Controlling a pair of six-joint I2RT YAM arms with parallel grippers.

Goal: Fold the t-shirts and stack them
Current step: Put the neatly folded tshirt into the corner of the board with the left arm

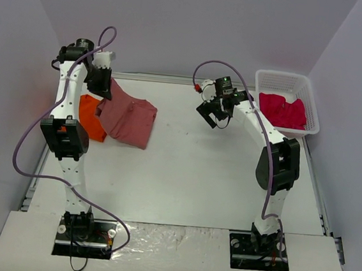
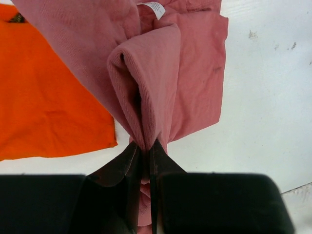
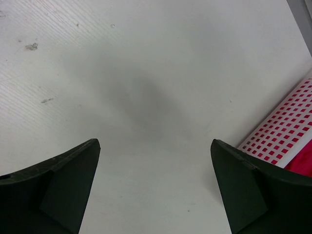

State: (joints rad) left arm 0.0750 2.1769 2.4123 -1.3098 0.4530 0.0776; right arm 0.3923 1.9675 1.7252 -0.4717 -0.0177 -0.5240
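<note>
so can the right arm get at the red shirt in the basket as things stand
Probably yes. Its fingers are open and empty over bare table beside the basket, and the shirt lies uncovered in it.

- Large muted brick-red soft cloth t-shirt (image 1: pixel 130 119): plain dusty pink-red with no print. Up close the weave is finely ribbed, and a small white label (image 2: pixel 155 8) sits at 12 o'clock in the left wrist view.
- Bright orange plain cloth t-shirt (image 1: pixel 90 117): solid orange, at 9 o'clock of the brick-red one.
- Vivid crimson-pink cloth t-shirt (image 1: pixel 283 111): one solid colour, unpatterned.
- White plastic mesh basket (image 1: pixel 279 82): a grid of small square holes with crimson showing through.
- Flat white table (image 1: pixel 197 169): fine parallel ridges and a few grey specks.
- Left gripper (image 2: pixel 146 148) and right gripper (image 3: pixel 156 146): matte black fingers.
- Robot arms (image 1: pixel 69 179): white links, black joints, purple cables (image 1: pixel 18 149).
- Walls (image 1: pixel 192 21): pale lavender-grey.
</note>
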